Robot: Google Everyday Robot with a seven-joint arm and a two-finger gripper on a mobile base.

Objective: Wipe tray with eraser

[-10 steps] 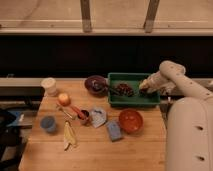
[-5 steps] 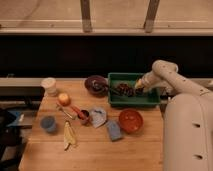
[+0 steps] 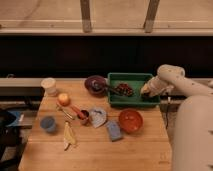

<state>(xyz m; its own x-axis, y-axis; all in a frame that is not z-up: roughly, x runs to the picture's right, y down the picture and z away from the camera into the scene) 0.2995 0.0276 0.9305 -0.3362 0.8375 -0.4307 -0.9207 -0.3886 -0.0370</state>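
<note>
Nearest, sponge and bowl on the table. Beyond, green tray, with gripper lowered at its right end. No eraser made out apart from the gripper; whether already held there, cannot tell.

You have the gripper at the right end of the tray, low over its floor. Left of the gripper, inside the tray, lies a dark clump; whether that is the eraser, you cannot tell. Further left, just outside the tray, sits a dark bowl. Nearer the camera than the gripper stands 1 round bowl, with the sponge to its left. Far left of the gripper are the apple and a cup behind it.
</note>
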